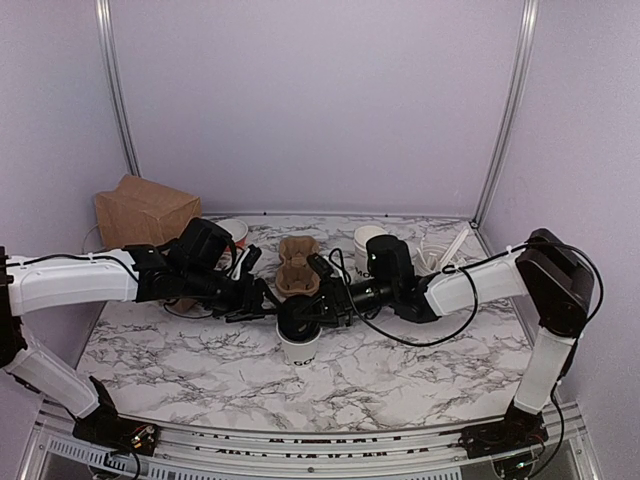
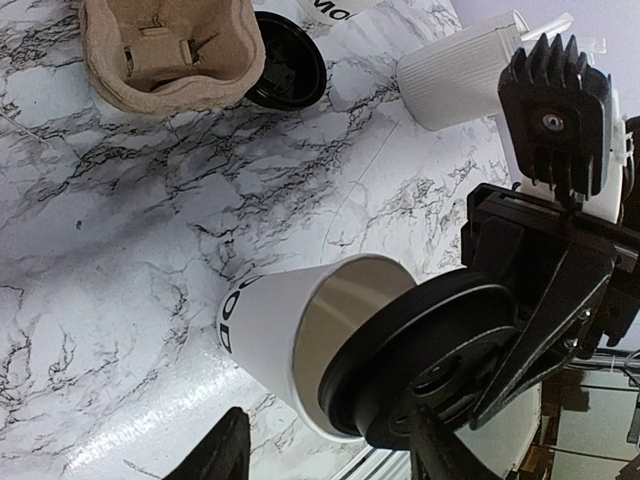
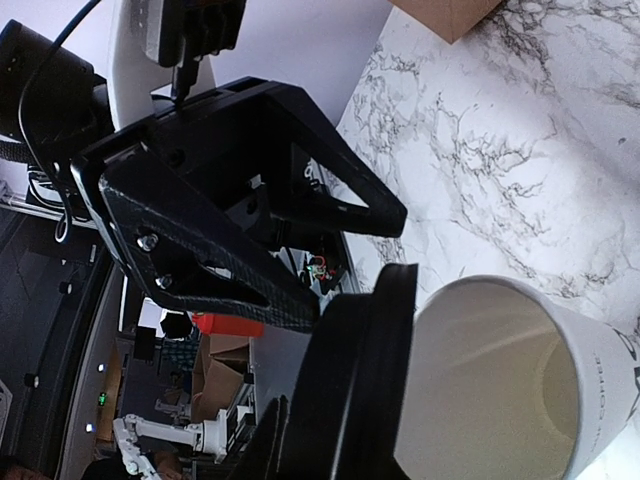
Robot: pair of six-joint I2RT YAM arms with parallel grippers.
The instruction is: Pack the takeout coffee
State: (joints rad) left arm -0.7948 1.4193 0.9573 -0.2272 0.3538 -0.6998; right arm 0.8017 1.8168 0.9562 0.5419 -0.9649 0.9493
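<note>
The takeout coffee's white cup (image 1: pixel 298 347) with dark lettering stands open-mouthed near the table's middle, and shows in the left wrist view (image 2: pixel 268 328) and the right wrist view (image 3: pixel 505 385). Its round black lid (image 1: pixel 300 315) (image 2: pixel 435 360) (image 3: pixel 372 372) is tilted against the cup's mouth, covering only part of it. My right gripper (image 1: pixel 318 308) (image 3: pixel 320 430) is shut on that lid. My left gripper (image 1: pixel 255 298) (image 2: pixel 330 455) is open just left of the cup, one finger on each side of the rim, not touching.
A brown pulp cup carrier (image 1: pixel 298 265) (image 2: pixel 165 50) lies behind the cup, with a second black lid (image 2: pixel 290 60) beside it. A brown paper bag (image 1: pixel 145 210) stands back left. A lettered white cup (image 1: pixel 368 243) and a ribbed white cylinder (image 2: pixel 455 75) with utensils stand at the back right.
</note>
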